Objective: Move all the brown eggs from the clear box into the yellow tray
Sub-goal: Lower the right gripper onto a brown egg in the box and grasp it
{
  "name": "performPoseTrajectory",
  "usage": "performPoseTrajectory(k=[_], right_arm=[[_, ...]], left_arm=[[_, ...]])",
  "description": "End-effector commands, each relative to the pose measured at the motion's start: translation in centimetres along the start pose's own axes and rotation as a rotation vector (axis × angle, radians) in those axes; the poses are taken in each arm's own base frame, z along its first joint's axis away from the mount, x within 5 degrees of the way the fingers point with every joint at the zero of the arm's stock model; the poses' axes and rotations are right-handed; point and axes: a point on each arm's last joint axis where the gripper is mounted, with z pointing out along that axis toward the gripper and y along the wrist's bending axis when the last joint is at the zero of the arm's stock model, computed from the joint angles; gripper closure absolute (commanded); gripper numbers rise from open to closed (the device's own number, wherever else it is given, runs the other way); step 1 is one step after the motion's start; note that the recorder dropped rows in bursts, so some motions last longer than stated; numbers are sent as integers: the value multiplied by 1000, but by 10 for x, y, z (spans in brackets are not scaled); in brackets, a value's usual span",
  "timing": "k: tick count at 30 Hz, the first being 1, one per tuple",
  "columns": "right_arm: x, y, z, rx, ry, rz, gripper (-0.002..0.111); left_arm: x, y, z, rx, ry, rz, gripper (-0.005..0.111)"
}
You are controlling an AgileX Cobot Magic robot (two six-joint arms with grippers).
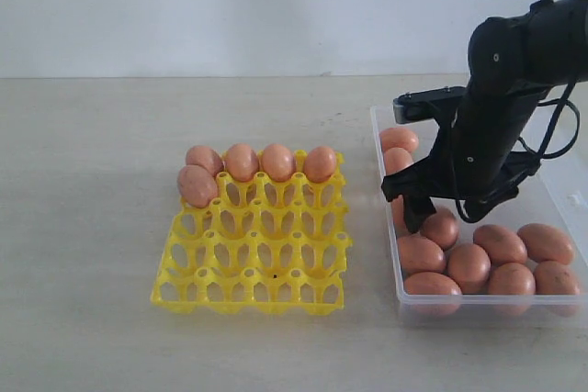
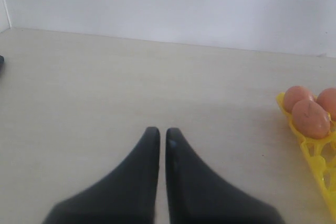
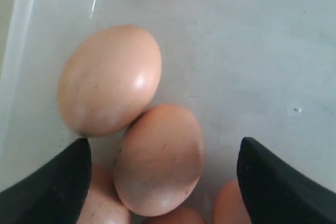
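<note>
Pale tabletop (image 1: 92, 254) ran back to a white wall, and on it the yellow tray (image 1: 248, 300) sat with the clear box (image 1: 487, 309) just beside it at three o'clock.

Five brown eggs (image 1: 242, 162) were seated in the tray: four along its twelve o'clock edge and one in the next row, at the nine o'clock side. All the other cups stood empty. Roughly ten eggs lay loose in the box, most heaped toward its six o'clock end, with perhaps more hidden behind the black arm. By that count the job was under a third done.

Over the box hung the right gripper (image 3: 163, 148), its fingers spread wide and grasping nothing, with one egg (image 3: 160, 182) lying between them. That egg touched a larger neighbour (image 3: 110, 80), and others pressed close by the fingertips, so crowding looked the likeliest nuisance to a clean pick.

Well out at the tray's nine o'clock side, the left gripper (image 2: 158, 132) hovered above bare table with its fingers pressed together on nothing. Nothing stood between box and tray.
</note>
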Motion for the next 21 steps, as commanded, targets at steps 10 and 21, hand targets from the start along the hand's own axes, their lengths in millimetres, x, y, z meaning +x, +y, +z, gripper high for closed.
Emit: performPoseTrajectory(k=[10, 21], right_arm=[[-1, -2, 15, -9, 22, 43, 63], [-1, -3, 14, -2, 17, 29, 108]], left_arm=[[0, 0, 0, -3, -8, 3, 103], [0, 0, 0, -3, -8, 3, 103]])
